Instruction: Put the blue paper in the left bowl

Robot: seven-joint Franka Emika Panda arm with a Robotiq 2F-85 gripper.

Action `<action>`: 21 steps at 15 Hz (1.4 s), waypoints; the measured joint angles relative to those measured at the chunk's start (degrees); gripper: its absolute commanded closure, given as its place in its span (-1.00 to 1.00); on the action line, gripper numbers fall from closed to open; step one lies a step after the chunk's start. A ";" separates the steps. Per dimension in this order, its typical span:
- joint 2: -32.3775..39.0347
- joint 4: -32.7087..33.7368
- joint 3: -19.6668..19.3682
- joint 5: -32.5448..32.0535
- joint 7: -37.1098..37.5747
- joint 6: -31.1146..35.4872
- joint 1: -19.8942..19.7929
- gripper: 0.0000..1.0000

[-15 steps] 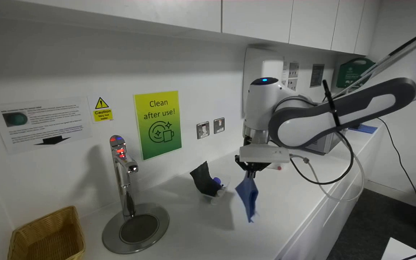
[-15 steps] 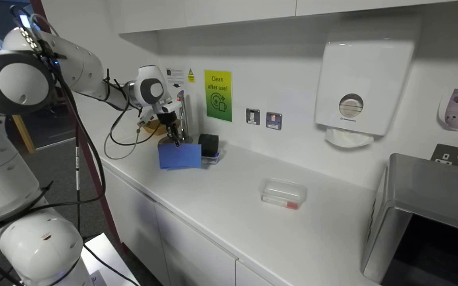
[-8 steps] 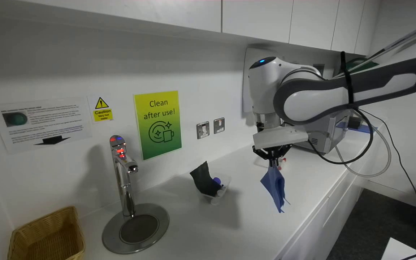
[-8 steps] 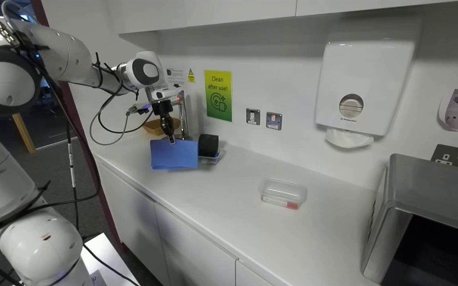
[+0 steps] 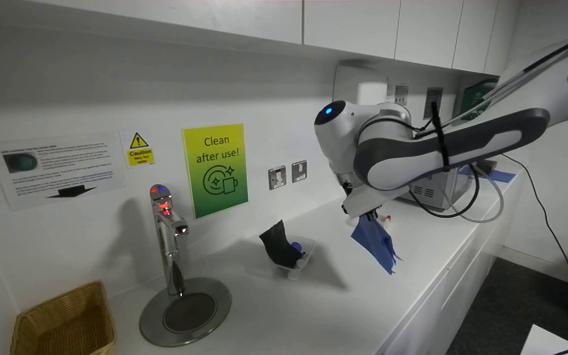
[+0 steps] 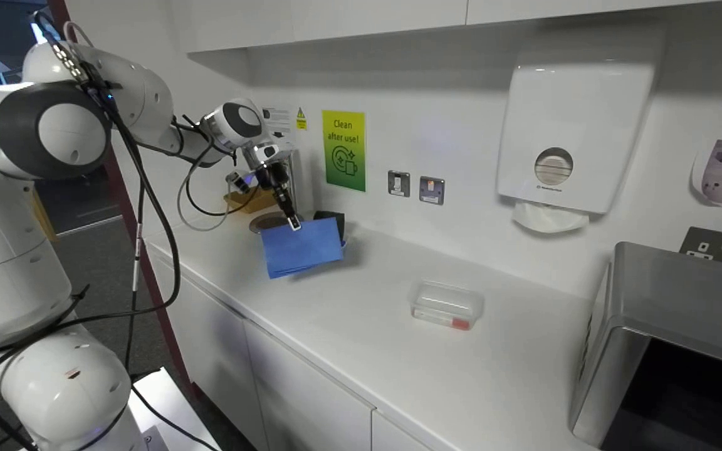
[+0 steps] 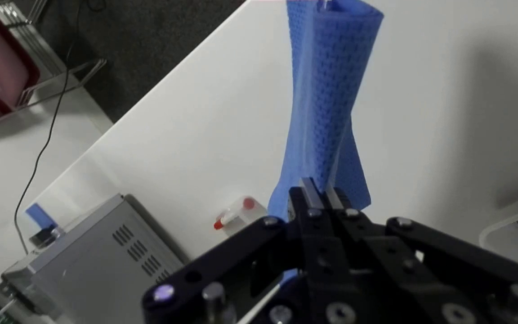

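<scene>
"So, what is held in the black two-fingered gripper?"

"The folded, dimpled blue paper. Its upper edge is pinched between the fingertips, with hardly any gap to be seen, and the rest, it is judged, is held above the long white worktop."

"And which vessel is to be taken for the left bowl?"

"Presumably the transparent, box-shaped plastic tub with a curled black sheet standing in it; in both exterior views it is found on the nine-o'clock side of the shallow transparent tub with something red."

"Which relation should be minded, then?"

"The bearing of the box-shaped tub from the gripper. In the wrist view its rim is seen between three and four o'clock, whereas the paper is stretched from the fingertips toward twelve, its length thus lying roughly across the path. In an exterior view the paper is hung toward five o'clock and the tub is met at about eight."

"So what is called for?"

"A sideways move toward three or four o'clock, as the wrist view is read, then a release over the rim. The loose lower end might be snagged on the upright black sheet."
</scene>
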 measured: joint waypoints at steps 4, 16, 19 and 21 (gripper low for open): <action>3.01 0.41 0.13 -12.23 0.68 4.17 0.55 0.99; 3.62 -7.90 -4.29 -10.49 10.58 44.64 -1.14 0.99; 3.62 -10.71 -5.04 0.64 7.21 50.85 -1.76 0.99; 3.63 -11.80 -5.08 9.12 3.62 53.42 -1.82 0.99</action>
